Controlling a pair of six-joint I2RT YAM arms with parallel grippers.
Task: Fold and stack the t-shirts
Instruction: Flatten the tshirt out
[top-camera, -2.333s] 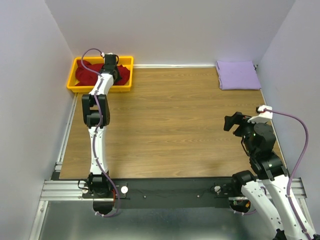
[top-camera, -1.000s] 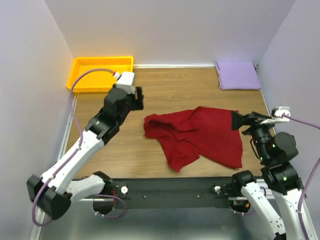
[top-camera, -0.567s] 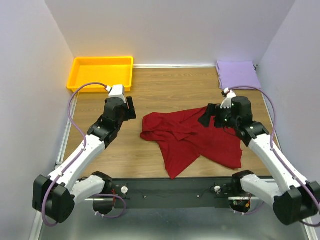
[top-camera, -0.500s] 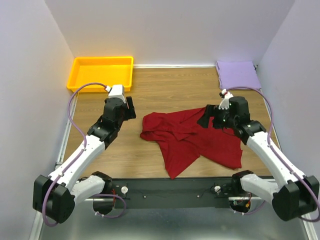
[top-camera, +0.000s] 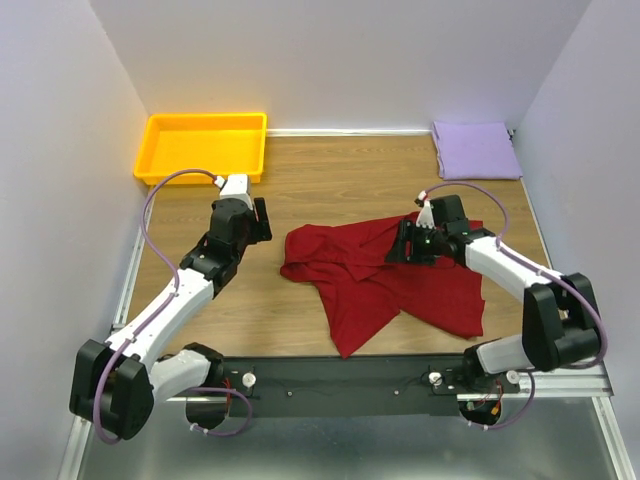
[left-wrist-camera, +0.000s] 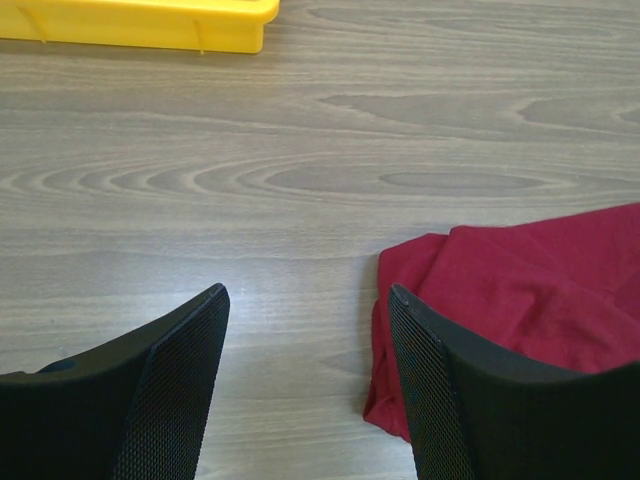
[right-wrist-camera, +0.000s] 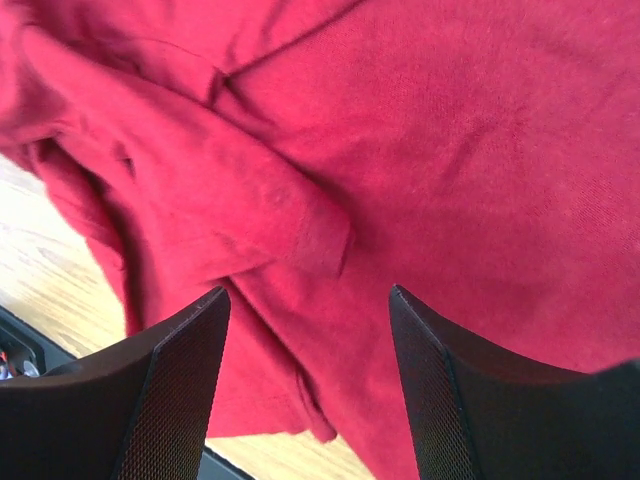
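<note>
A deep red t-shirt (top-camera: 385, 272) lies crumpled and spread on the wooden table, mid-front. A pale lavender t-shirt (top-camera: 475, 150) lies folded at the back right corner. My left gripper (top-camera: 262, 221) hovers open just left of the red shirt's left edge (left-wrist-camera: 520, 290), with bare wood between its fingers (left-wrist-camera: 185, 360). My right gripper (top-camera: 403, 243) stands open low over the middle of the red shirt (right-wrist-camera: 400, 150), fingers (right-wrist-camera: 440, 370) apart with only rumpled cloth below them; nothing is pinched.
A yellow-orange plastic tray (top-camera: 203, 148) sits at the back left corner, its rim (left-wrist-camera: 140, 25) showing at the top of the left wrist view. Lavender walls close in on three sides. A black rail (top-camera: 330, 375) runs along the near table edge.
The right arm has moved left above the red shirt and dropped lower toward its middle. The left arm shifted only slightly. The shirt's shape is almost unchanged.
</note>
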